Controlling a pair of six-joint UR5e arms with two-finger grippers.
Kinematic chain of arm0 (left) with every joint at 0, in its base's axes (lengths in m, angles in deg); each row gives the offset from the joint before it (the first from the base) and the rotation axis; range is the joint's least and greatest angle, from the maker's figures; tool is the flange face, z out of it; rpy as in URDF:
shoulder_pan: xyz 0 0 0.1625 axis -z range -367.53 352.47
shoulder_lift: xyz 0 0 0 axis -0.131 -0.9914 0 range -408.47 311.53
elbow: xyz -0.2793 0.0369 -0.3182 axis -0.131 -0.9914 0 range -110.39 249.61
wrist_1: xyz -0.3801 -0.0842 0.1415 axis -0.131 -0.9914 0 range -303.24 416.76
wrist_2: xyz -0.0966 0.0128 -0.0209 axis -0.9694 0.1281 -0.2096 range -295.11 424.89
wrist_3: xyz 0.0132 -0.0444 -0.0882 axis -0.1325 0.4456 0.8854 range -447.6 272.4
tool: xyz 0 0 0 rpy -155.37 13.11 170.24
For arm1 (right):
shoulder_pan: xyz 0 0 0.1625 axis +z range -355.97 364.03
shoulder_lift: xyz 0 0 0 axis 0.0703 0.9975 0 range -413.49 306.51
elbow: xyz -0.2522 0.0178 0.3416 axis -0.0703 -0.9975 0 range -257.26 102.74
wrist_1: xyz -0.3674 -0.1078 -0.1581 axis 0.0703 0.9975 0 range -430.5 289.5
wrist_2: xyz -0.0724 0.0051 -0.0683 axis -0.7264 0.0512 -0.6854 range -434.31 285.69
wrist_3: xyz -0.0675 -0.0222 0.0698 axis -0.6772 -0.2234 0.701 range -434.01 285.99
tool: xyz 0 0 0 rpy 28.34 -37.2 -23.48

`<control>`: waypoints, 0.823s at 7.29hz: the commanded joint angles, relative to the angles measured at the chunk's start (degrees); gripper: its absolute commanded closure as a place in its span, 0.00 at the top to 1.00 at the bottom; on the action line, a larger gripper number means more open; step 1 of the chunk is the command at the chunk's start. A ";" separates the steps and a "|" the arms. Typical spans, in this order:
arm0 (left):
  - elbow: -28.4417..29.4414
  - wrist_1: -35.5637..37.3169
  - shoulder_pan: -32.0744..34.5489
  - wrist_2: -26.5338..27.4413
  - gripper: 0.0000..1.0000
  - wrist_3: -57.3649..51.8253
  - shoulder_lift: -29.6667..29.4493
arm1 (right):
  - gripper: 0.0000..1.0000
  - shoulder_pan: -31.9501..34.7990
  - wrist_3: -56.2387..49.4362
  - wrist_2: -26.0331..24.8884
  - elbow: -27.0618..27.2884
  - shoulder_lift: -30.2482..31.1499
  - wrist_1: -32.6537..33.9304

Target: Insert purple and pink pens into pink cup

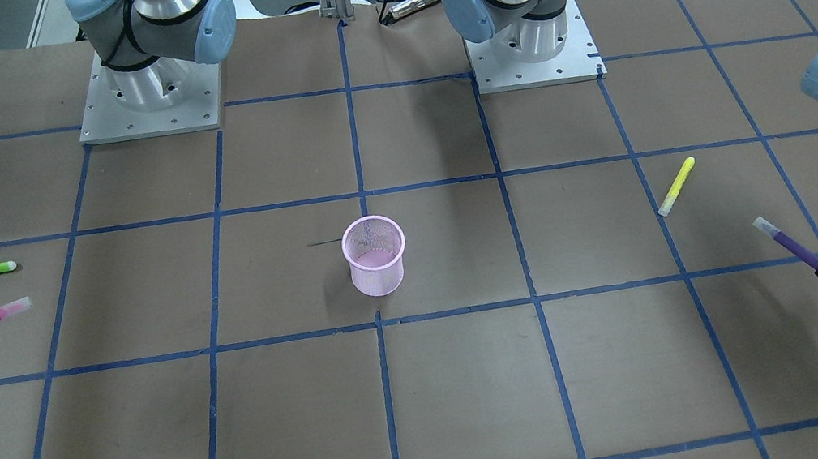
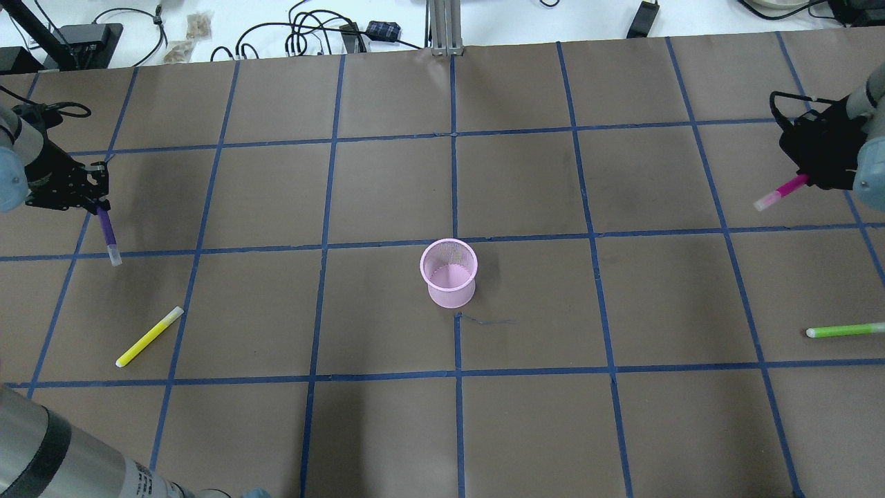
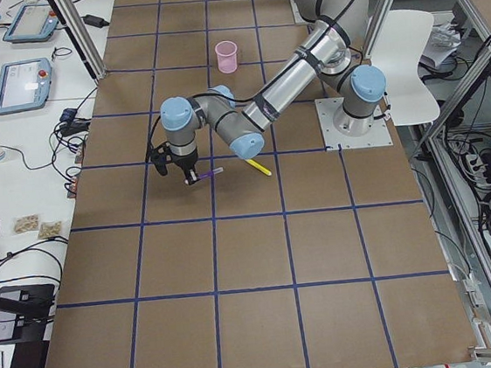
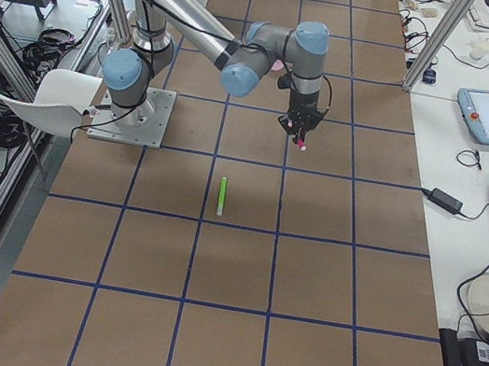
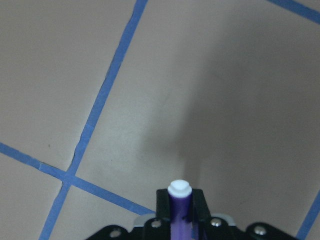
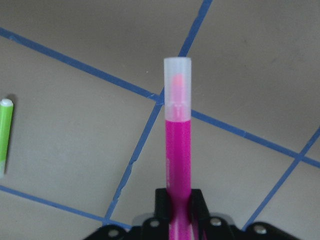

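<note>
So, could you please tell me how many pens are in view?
4. The purple pen is held in the left arm's jaws, the pink pen in the right arm's jaws; the yellow pen lies on the robot's left side, the green pen on its right. None seems hidden.

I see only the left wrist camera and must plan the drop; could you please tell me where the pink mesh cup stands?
Observer: The pink mesh cup stands upright at the centre of the brown-paper table, far right of the left tool, which grips the purple plastic pen.
Operator: Thanks; is the other arm ready?
Observer: The right tool is shut on the clear-capped pink pen near the right edge.
Operator: Anything loose nearby?
Observer: A yellow highlighter pen lies flat, nearer the robot's side than the left tool.
</note>
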 commanded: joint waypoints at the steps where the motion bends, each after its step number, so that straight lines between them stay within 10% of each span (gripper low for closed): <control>1: 0.24 -0.10 3.91 0.08 0.00 0.74 2.52 | 0.00 10.01 15.38 -1.93 -0.95 3.78 -5.66; 6: -0.02 -0.01 10.94 0.17 0.00 4.53 6.04 | 0.00 40.77 56.32 -15.81 -1.56 1.53 -9.45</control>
